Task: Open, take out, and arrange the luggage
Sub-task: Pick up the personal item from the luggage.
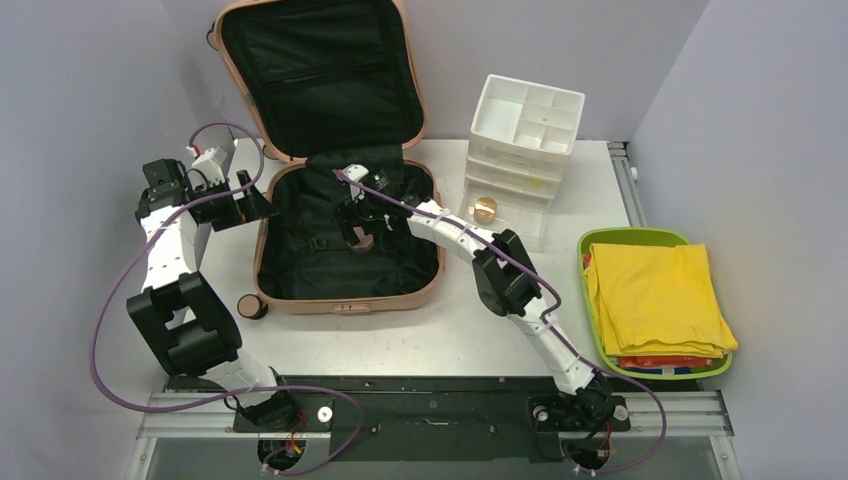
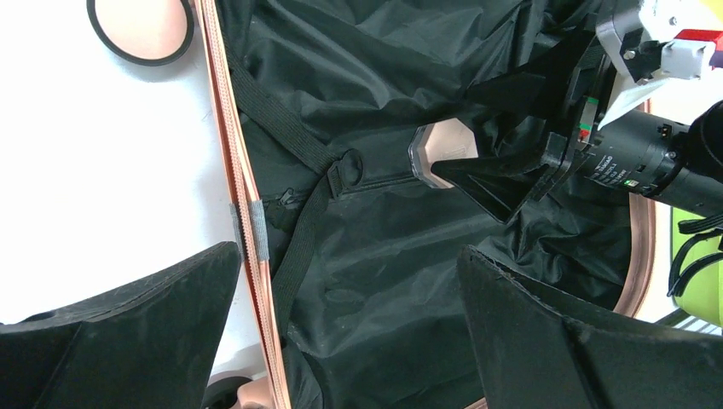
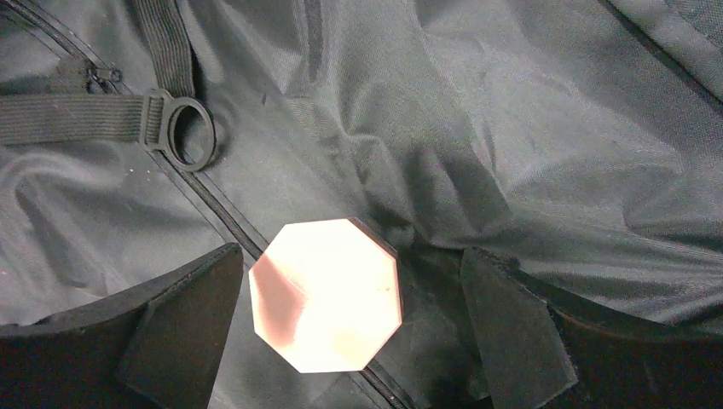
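On the white table [image 1: 450, 330], the luggage [image 1: 300, 303] lies open. Its base is flat and its lid is propped upright against the back wall, and both halves show black lining. A dark caster wheel [image 1: 251, 306] with a pink hub sticks out at the front left corner.

Inside the base, the right gripper [image 3: 349, 251] hangs low over the lining with its claw released and the jaws spread wide. A pale pink octagonal piece [image 3: 326, 294] lies on the fabric between them. One finger [image 3: 183, 328] is just beside its edge, too near to tell whether it touches. The other finger [image 3: 516, 328] stands clearly apart from it, so nothing is grasped. A black elastic strap ends in a plastic ring [image 3: 189, 132] on the lining nearby.

The left gripper [image 2: 348, 250] hovers at the left rim of the base with its claw also released, jaws wide and empty. One finger is over the bare table and the other over the lining.

To the right of the luggage, a white drawer organizer [image 1: 515, 160] stands with its top compartments open to view. A small gold round thing [image 1: 485, 209] shows through a clear lower drawer. Further right, near the table edge, a lime-green tray [image 1: 630, 235] holds a folded yellow cloth [image 1: 655, 295]. Orange and blue edges show beneath the cloth.
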Tool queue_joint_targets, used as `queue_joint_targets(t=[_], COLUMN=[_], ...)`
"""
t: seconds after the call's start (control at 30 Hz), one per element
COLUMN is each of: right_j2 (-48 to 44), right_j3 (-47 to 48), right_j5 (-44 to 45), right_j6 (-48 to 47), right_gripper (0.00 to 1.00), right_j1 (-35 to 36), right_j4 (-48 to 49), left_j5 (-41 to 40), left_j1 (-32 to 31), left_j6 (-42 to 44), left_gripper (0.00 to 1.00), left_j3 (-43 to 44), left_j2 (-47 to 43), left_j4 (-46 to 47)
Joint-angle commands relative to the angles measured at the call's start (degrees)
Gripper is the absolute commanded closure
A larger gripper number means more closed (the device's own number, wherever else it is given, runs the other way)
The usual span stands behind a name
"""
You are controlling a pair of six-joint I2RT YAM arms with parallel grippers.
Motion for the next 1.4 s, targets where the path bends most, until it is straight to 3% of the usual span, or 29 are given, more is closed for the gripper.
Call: queue_joint_targets(t=[0.0, 0.6, 0.73, 0.83, 0.93, 1.0, 1.37], right_j2=[0.21, -2.23, -3.22, -3.10, -3.10, -3.75, -17.91], right_j3=[-0.72, -6.06, -6.37, -5.71, -4.70, -4.57, -4.98], right_j5=[-0.82, 2.64, 4.04, 5.07, 5.41, 5.51, 4.36], right_j6=[3.63, 0.73, 0.00, -1.51, -2.99, -4.16, -15.19], right_gripper=[0.06, 0.06, 0.10, 0.21, 0.44, 0.52, 0.61], right_j1=[0.71, 2.49, 2.17, 2.07, 2.08, 2.08, -0.05], right_j4=[0.26, -2.05, -1.27, -0.84, -1.00, -0.87, -6.96], left_j5=[2.74, 4.62, 5.11, 5.36, 5.45, 5.52, 5.96], left_j1=[0.48, 1.18, 1.18, 1.22, 1.18, 1.18, 1.10], left_j6=[-0.44, -0.46, -1.15, -1.40, -1.49, -1.52, 2.88], left_gripper=[0.04, 0.04, 0.04, 0.04, 0.04, 0.04, 0.04], left_j3=[-0.10, -1.53, -1.99, -2.39, -2.50, -2.66, -3.42], left_j2=[-2.55, -1.97, -1.90, -1.82, -1.85, -2.01, -3.30], left_j4=[2.90, 4.03, 4.69, 5.28, 5.34, 5.44, 2.50])
